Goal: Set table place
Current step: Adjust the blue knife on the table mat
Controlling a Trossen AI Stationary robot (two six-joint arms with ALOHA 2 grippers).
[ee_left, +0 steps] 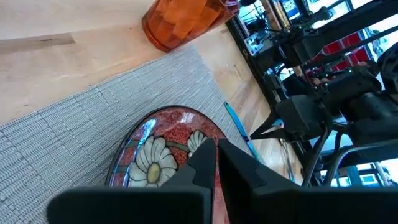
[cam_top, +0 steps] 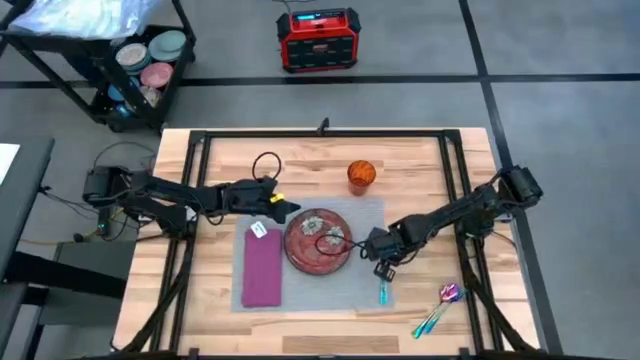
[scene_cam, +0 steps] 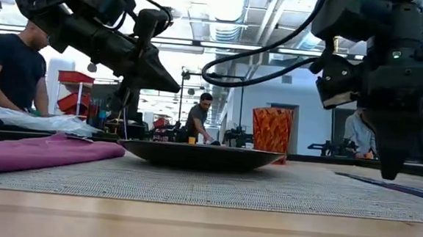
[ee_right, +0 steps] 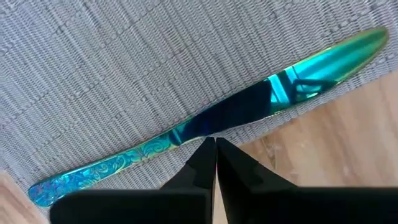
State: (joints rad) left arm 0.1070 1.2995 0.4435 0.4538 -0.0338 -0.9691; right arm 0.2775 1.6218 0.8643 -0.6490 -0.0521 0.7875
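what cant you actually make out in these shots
- Utensils beside the placemat: high view, too small to tell what kinds.
- Plate: low view, edge-on, its pattern is hidden.
- Plate near side: left wrist view, covered by the shut left gripper.

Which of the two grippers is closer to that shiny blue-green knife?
The right. The right gripper hangs just above the knife at the grey placemat's edge, fingers shut. The left gripper is across the plate, over its far rim.
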